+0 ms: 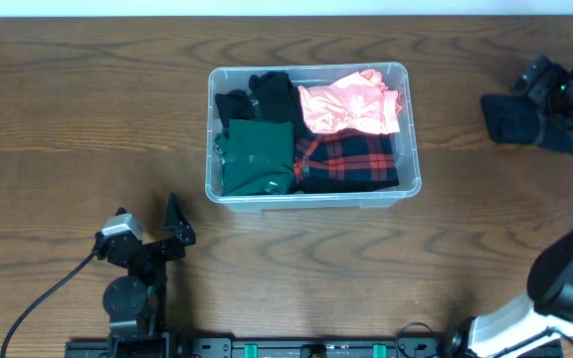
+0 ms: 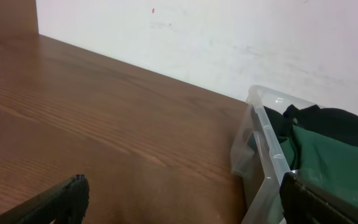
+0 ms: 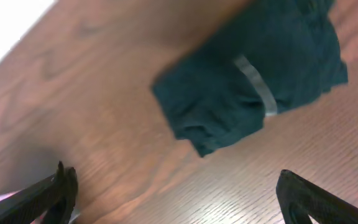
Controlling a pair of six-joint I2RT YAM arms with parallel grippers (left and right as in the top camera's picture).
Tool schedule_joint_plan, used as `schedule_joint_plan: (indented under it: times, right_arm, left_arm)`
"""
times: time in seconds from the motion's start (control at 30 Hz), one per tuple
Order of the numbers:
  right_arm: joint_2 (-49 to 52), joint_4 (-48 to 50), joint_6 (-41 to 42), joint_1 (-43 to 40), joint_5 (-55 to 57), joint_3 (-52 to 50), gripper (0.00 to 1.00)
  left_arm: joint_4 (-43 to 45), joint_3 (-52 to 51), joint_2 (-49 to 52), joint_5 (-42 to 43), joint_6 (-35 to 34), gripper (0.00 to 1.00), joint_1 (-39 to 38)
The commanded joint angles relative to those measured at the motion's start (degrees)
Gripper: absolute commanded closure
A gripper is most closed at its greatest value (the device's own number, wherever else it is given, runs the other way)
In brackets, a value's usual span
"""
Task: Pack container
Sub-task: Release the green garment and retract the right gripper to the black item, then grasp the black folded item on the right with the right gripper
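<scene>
Matte black left claw point(image 1: 147, 212) with black cable point(image 1: 50, 296).

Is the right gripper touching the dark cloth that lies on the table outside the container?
Apart. The right wrist view shows bare table between the open right gripper and the dark cloth.

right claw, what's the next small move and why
Probably lower the right claw onto the dark folded garment: it is open and empty, and that garment lies on the table, outside the container holding the other clothes.
</scene>
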Motion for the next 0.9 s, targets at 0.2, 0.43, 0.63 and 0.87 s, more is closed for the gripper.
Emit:
schedule_joint_plan:
  times: [0.2, 0.43, 0.63, 0.87]
  right_arm:
    - [9.3, 1.8, 4.7, -3.3, -2.1, -0.4, 0.02]
    - [12.8, 3.8, 6.9, -3.4, -1.9, -0.4, 0.05]
    - [14.8, 5.3, 8.1, -3.1, -1.7, -0.4, 0.07]
    - [17.8, 6.3, 9.1, -2.8, -1.2, -0.4, 0.1]
  left_arm:
    - [-2.1, -1.2, -0.3, -0.5, 0.1, 0.02, -0.1]
    - [-2.1, -1.2, -0.3, -0.5, 0.1, 0.02, -0.1]
    - [-2.1, -1.2, -0.3, -0.5, 0.1, 0.02, -0.1]
    - [-2.1, -1.2, -0.3, -0.5, 0.1, 0.02, -0.1]
